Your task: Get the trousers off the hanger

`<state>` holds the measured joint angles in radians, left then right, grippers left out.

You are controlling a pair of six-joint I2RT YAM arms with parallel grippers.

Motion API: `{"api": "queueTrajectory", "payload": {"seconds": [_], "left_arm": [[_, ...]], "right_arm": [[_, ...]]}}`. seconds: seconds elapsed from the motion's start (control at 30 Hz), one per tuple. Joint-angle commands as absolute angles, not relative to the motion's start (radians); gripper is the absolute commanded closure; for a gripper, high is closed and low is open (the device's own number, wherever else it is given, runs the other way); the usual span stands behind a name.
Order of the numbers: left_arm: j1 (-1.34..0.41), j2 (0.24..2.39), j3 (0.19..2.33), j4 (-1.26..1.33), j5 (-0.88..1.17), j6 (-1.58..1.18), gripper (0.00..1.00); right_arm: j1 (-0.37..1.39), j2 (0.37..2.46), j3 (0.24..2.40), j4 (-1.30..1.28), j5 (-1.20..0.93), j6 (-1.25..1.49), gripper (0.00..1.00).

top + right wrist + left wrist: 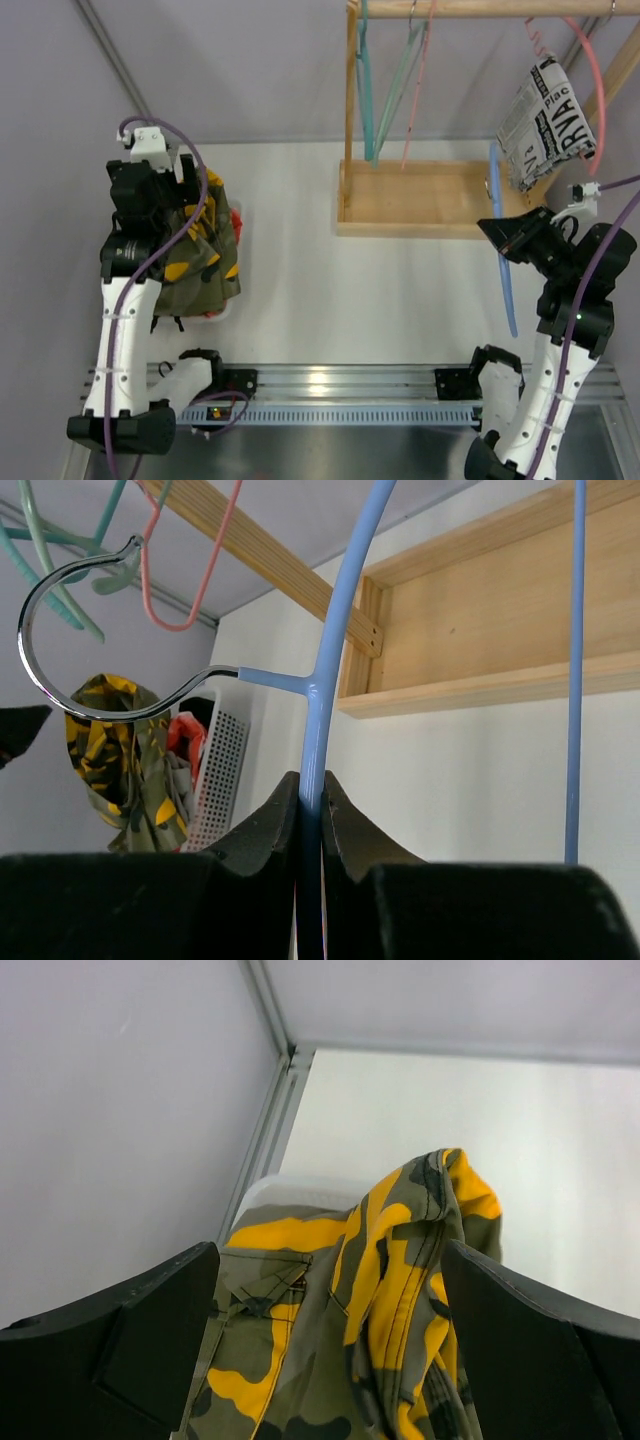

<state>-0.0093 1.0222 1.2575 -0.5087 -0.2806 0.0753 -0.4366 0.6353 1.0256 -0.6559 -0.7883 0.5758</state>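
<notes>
Camouflage trousers (200,265), soft and limp, heaped over white basket (225,313) at left of bench (330,290) beneath spread-open left gripper (325,1290), best pinched at thick seam; right gripper (310,792) clamps bare blue hanger (330,630).

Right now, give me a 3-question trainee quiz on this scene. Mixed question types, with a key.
1. True or false: the right gripper is shut on the thin blue wire hanger.
2. Which item shows between the spread fingers of the left gripper?
A) plain grey trousers
B) camouflage cloth trousers in olive, yellow and black
C) a white towel
3. Fill in: the white slotted plastic basket sits on the ____ arm's side of the table.

Key: 1 true; 2 B; 3 left.
</notes>
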Motion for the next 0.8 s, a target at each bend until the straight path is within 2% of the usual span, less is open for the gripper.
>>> {"api": "queueTrajectory", "payload": {"seconds": [0.0,0.2,0.37,0.5,0.57,0.77], "left_arm": [[-0.008,0.965,1.321,-0.558,-0.206,0.028,0.02],[-0.006,0.914,1.353,-0.563,-0.051,0.005,0.01],[-0.008,0.914,1.377,-0.563,0.049,-0.066,0.01],[-0.008,0.926,1.399,-0.563,0.098,-0.100,0.01],[-0.008,0.930,1.416,-0.563,0.106,-0.113,0.02],[-0.008,0.948,1.454,-0.564,0.123,-0.126,0.01]], "right_arm": [[-0.446,0.635,1.123,-0.719,-0.807,0.500,1.00],[-0.446,0.725,1.251,-0.857,-0.790,0.459,1.00],[-0.446,0.825,1.381,-0.848,-0.805,0.471,1.00],[-0.436,0.877,1.329,-0.585,-0.897,0.763,1.00],[-0.419,0.905,1.338,-0.441,-0.873,0.836,1.00],[-0.278,1.067,1.491,-0.292,-0.729,0.974,1.00]]}}
